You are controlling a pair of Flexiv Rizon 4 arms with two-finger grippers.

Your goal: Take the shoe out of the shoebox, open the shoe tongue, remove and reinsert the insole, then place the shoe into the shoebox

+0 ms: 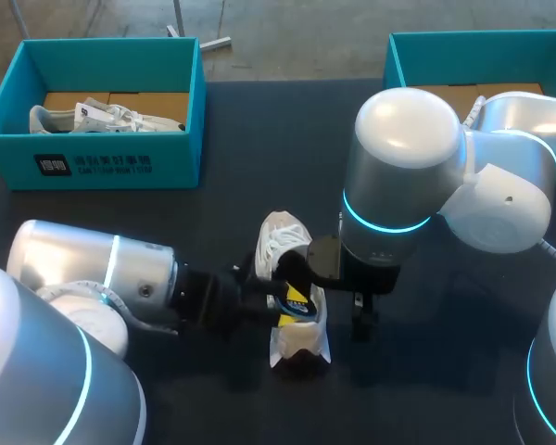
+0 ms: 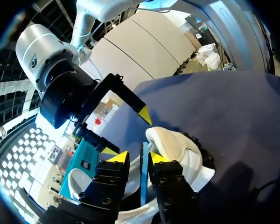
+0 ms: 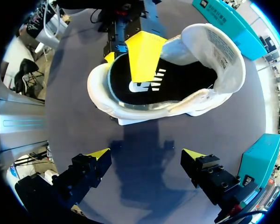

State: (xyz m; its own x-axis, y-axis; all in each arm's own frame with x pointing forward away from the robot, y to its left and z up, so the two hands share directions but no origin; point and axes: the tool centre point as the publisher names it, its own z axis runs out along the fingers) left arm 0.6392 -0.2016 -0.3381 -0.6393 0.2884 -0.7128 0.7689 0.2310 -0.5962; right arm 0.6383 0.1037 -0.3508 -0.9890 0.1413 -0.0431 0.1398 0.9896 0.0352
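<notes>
1. Left arm (image 1: 83,278) is seen low over the table (image 1: 259,167), with the left gripper (image 2: 138,157) set at the opening of the shoe (image 1: 280,239).
2. At that gripper a thin blue edge (image 2: 144,177) is seen; whether anything is clamped cannot be told.
3. Mid-table, outside both boxes, the shoe is laid opening-up, with the black insole (image 3: 177,86) visible inside.
4. Just beside the shoe, the right gripper (image 3: 146,155) is held wide apart and empty over bare table.
5. At the far edge, the far-left shoebox (image 1: 120,162) is occupied by a second shoe (image 1: 93,118); the far-right shoebox (image 1: 482,60) is partly hidden by the right arm (image 1: 417,158).
</notes>
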